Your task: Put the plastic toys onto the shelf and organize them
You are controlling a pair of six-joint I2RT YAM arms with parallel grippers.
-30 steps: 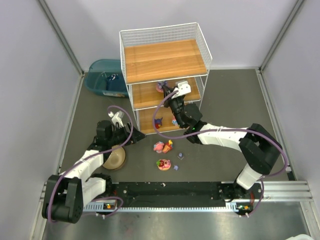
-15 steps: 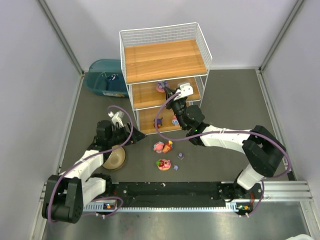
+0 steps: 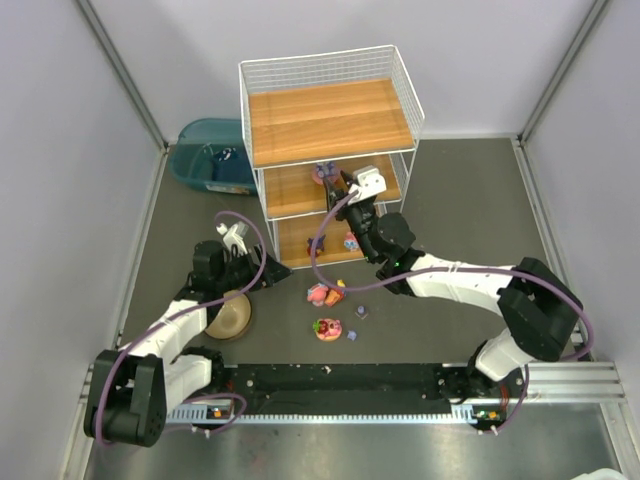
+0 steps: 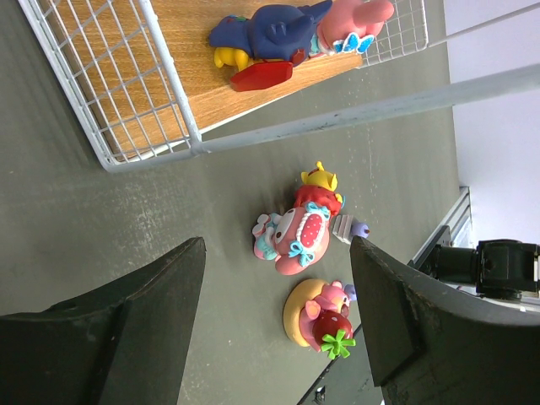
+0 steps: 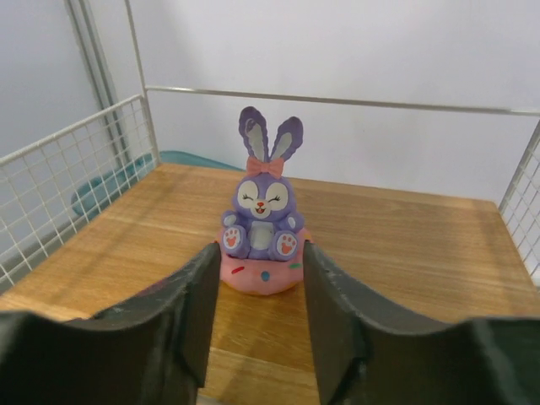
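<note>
With the right end effector parted, its black fingers flanking the pink base of the purple-eared plastic bunny figurine standing upright on the middle wooden board of the white wire-mesh shelf, the retreat should run straight back and level so neither finger tips the toy.

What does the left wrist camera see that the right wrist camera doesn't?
Only the left wrist view: three toys on the dark floor, a pink toy, a yellow-and-red toy and a strawberry toy, plus a blue toy on the shelf. Only the right wrist view: a purple bunny sitting upright on a pink base. Both: the shelf's wooden boards and white wire mesh.
</note>
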